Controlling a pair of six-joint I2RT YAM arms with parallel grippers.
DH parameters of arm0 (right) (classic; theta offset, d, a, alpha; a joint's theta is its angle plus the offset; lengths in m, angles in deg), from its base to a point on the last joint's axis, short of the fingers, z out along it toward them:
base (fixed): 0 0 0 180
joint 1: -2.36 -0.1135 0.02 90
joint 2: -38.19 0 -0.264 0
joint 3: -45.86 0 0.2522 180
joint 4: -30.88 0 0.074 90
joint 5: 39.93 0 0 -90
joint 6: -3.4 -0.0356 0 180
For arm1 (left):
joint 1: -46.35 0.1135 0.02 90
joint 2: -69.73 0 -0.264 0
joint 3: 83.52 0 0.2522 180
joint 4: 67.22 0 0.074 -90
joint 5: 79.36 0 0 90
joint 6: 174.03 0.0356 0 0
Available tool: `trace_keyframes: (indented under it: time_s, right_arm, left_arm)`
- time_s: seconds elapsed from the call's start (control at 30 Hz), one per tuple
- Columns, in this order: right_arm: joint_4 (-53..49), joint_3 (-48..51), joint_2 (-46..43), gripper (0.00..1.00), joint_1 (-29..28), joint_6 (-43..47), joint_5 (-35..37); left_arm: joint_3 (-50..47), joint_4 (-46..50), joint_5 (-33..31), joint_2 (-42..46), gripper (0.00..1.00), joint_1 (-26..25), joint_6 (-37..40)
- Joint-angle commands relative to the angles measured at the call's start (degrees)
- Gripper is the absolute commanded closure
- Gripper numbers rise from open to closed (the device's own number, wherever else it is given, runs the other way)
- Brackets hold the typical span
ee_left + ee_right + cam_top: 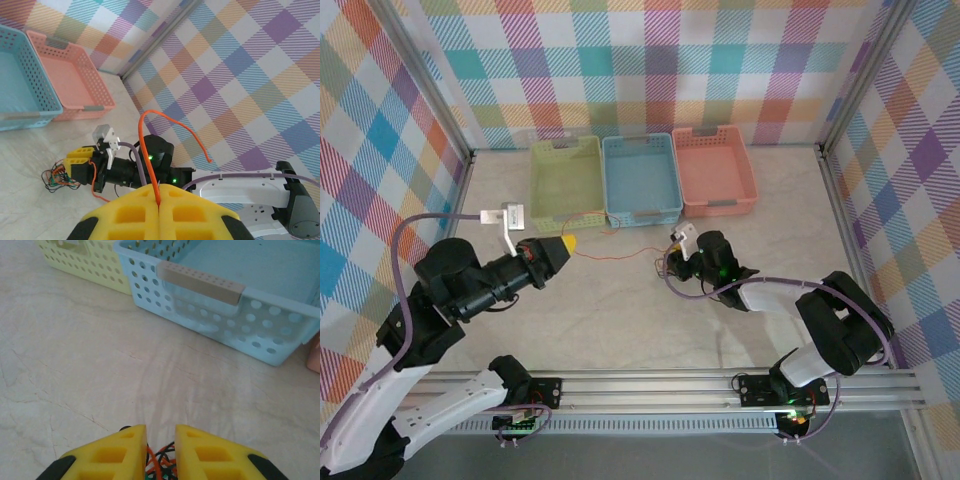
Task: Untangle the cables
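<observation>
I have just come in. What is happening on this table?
Two robot arms are working on a tangle of thin cables. The left gripper is shut on one red-orange cable, which runs toward the tangle. The right gripper has its fingers close around that tangle; whether it grips yet is unclear.

Inside the right gripper (160, 432), the cables (156, 461) are cut off by the lower edge; single strands cannot be told apart.
</observation>
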Motion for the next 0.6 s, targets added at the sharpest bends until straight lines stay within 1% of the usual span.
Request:
trace_keyframes:
  time_s: [0.0,0.27,0.37,0.47,0.57]
  right_arm:
    - [-0.8,-0.7,-0.5,0.78,1.0,-2.6,1.7]
    - [-1.7,-0.5,-0.8,0.78,1.9,-3.7,3.1]
    - [-1.9,-0.4,-0.9,0.78,2.1,-4.2,3.4]
    - [-1.2,-0.1,-1.0,0.79,2.3,-4.3,2.5]
    - [-0.9,-0.1,-0.9,0.82,2.3,-4.2,1.4]
  left_arm:
    - [1.2,2.5,-1.7,0.9,1.0,-0.5,1.9]
    - [4.3,6.5,-3.9,5.0,1.0,-0.6,3.4]
    - [5.1,8.6,-5.9,6.5,1.0,-0.6,4.5]
    - [3.9,11.5,-9.6,7.5,1.0,-0.5,4.8]
    - [-1.2,11.8,-12.3,9.2,1.0,-0.5,3.6]
